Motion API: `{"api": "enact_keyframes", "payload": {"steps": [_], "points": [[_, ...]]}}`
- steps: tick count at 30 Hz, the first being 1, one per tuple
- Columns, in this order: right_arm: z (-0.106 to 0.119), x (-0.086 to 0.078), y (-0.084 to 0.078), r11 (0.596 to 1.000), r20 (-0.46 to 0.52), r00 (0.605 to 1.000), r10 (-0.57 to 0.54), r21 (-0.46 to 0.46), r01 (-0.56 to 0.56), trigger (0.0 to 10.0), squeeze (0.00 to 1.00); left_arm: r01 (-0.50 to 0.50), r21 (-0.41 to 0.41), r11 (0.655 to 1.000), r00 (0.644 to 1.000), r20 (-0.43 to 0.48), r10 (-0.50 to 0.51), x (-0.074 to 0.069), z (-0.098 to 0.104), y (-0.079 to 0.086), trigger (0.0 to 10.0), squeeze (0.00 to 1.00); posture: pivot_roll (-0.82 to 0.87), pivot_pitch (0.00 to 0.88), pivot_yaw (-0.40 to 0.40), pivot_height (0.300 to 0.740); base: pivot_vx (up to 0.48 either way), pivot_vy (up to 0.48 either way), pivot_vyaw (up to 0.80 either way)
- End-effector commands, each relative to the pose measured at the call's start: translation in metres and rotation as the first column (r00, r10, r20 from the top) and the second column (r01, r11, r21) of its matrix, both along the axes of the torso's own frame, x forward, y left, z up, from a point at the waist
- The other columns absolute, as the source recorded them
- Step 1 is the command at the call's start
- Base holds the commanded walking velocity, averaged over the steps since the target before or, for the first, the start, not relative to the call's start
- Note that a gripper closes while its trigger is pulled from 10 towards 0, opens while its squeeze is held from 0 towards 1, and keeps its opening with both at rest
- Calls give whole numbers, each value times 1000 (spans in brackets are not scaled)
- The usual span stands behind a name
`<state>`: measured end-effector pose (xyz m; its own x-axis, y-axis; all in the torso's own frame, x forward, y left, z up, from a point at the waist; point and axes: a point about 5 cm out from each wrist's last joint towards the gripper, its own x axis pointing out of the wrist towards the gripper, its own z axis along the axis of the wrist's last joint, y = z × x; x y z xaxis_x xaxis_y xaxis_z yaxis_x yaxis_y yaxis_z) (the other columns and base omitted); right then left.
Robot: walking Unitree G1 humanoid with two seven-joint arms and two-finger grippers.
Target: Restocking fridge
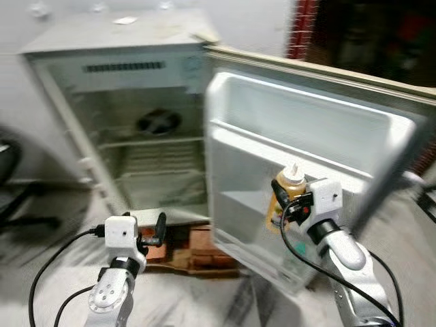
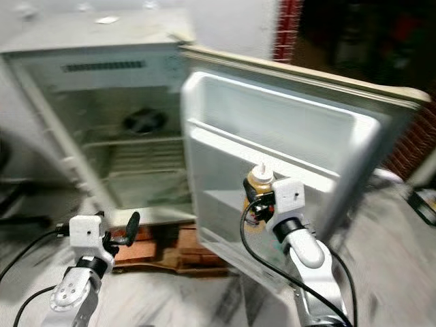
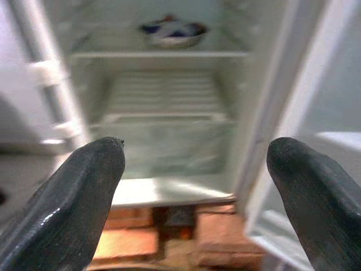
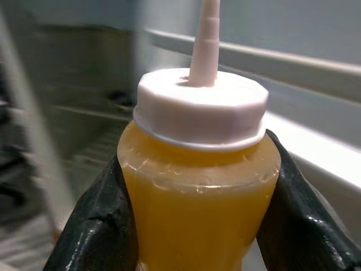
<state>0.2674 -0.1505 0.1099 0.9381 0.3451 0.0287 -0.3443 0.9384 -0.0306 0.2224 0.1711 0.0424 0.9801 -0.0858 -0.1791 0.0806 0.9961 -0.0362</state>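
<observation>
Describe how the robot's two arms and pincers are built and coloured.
Both arms are silver with rounded segments, each ending in a white boxy wrist block. Black cables loop from the wrists. The left pincer and right pincer each have two long, glossy black fingers with rounded tips.

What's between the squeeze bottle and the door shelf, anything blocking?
Nothing visible. The right hand holds the yellow squeeze bottle upright right in front of the open fridge door, and the door shelf beside it looks bare. The left hand hangs low and open, out of the path.

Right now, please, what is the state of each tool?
Left tool: open, holding nothing, pointing at the fridge.
Right tool: shut on the bottle, beside the door.
</observation>
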Motion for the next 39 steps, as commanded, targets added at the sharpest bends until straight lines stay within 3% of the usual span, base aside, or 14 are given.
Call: {"api": "enact_keyframes", "payload": {"steps": [1, 4, 6, 12, 14, 16, 23, 33, 39], "points": [[2, 1, -3, 1000, 12, 1000, -8, 0, 8, 10000, 0, 15, 29, 999, 1000, -12, -14, 3, -2, -1, 10000, 0, -9, 0, 11, 740, 0, 0, 513], [2, 5, -5, 999, 19, 999, -42, 6, 42, 10000, 0, 44, 124, 991, 999, 1, -45, 11, -2, 5, 10000, 0, -7, 0, 12, 740, 0, 0, 0], [3, 6, -6, 999, 23, 999, -45, 5, 44, 10000, 0, 43, 144, 989, 999, 6, -44, 13, -1, 7, 10000, 0, -7, 0, 12, 740, 0, 0, 0], [3, 8, -5, 999, 28, 998, -51, 12, 51, 10000, 0, 138, 138, 981, 988, 49, -146, 36, 15, 12, 10000, 0, -2, 0, 14, 740, 0, 0, 0], [3, 8, -4, 999, 30, 998, -51, 14, 51, 10000, 0, 141, 131, 981, 987, 54, -149, 38, 17, 12, 10000, 0, -2, 0, 14, 740, 0, 0, 0], [4, 9, -7, 995, 49, 994, -97, -5, 98, 10000, 0, 68, 109, 992, 992, 103, -79, 43, 27, 15, 10000, 0, -9, 0, 20, 740, 0, 0, 0], [-7, 2, -26, 965, 24, 964, -263, 1, 263, 10000, 0, -11, 91, 996, 992, 124, 0, 20, 24, 12, 10000, 0, -2, 0, 19, 740, 0, 0, 0], [-9, -3, -30, 942, 60, 943, -328, -47, 331, 10000, 0, -30, 71, 997, 992, 123, 21, 14, 22, 6, 10000, 0, 9, 0, 7, 740, 0, 0, 0], [-15, -6, -39, 926, 32, 927, -374, -38, 375, 10000, 0, -17, 61, 998, 993, 119, 9, 13, 23, 6, 10000, 0, 7, 0, 18, 740, 0, 0, 0]]}}
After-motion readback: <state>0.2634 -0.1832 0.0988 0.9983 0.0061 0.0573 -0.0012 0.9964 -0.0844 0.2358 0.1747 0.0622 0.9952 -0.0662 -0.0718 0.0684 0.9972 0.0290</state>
